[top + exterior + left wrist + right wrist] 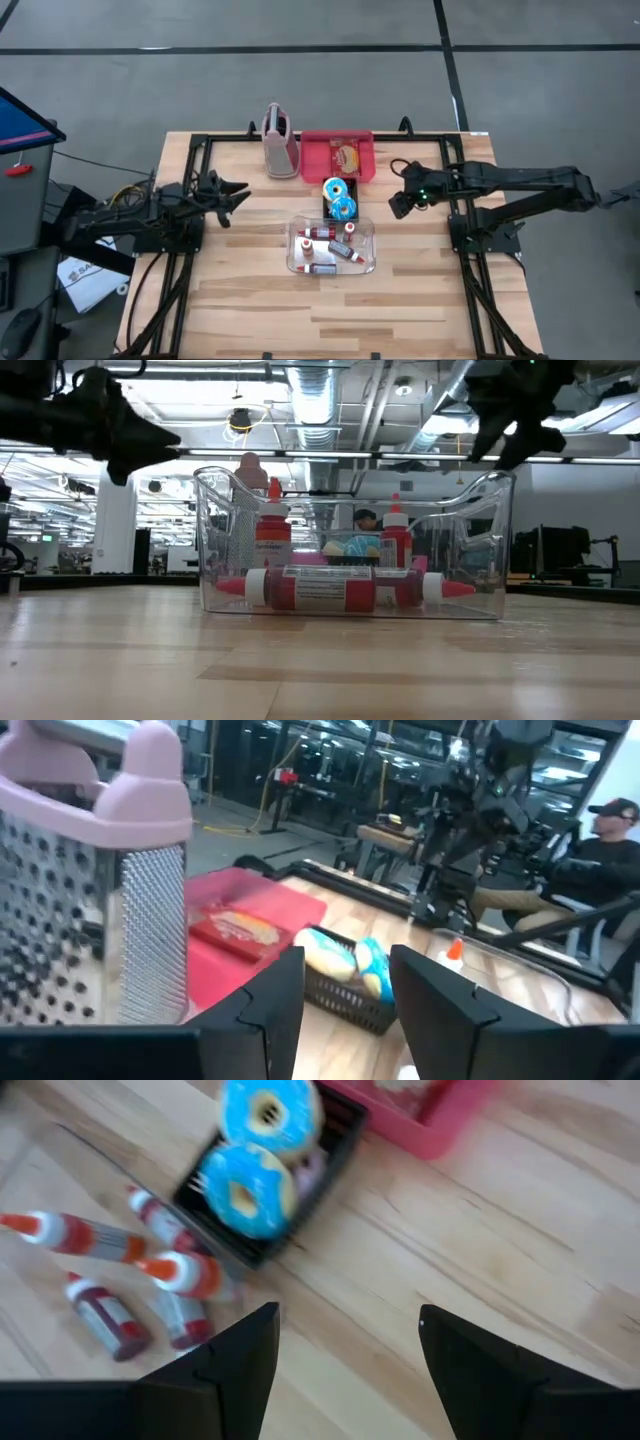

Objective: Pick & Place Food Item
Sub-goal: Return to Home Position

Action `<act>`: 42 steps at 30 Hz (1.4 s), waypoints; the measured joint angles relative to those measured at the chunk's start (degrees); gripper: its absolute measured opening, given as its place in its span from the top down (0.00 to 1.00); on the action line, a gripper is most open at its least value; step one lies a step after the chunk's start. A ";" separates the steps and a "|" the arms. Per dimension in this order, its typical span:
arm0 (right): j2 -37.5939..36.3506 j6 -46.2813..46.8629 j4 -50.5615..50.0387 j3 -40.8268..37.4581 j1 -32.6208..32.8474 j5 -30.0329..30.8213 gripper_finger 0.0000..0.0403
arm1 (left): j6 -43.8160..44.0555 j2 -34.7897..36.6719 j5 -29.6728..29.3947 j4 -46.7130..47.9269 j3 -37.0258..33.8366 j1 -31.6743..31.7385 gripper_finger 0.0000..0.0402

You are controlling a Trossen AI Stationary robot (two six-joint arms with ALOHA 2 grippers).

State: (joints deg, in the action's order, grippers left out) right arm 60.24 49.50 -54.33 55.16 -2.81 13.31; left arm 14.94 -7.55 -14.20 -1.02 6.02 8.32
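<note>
A small black basket [339, 200] at the table's middle holds blue-iced donuts [253, 1155]. Behind it a red tray [338, 157] holds a flat red food packet. A clear bin [352, 540] with several red sauce bottles [330, 243] stands just in front of the basket. My left gripper [238, 193] is open and empty, above the table to the left of the basket. My right gripper [400, 207] is open and empty, above the table to the right of the basket; its fingers show in the right wrist view [345, 1370].
A pink-handled metal box grater [279, 142] stands upright left of the red tray and looms close in the left wrist view [90, 890]. A person sits beyond the table's right side [610, 830]. Bare wood lies at the near half of the table [330, 310].
</note>
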 joint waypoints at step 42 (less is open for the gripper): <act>-20.45 -38.27 70.20 -40.64 -10.80 -16.98 0.42 | 1.84 -13.66 -2.05 4.48 -3.02 -2.34 0.64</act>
State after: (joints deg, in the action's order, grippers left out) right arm 39.79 11.23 15.87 14.52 -13.61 -3.67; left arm 16.78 -21.21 -16.25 3.47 3.01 5.98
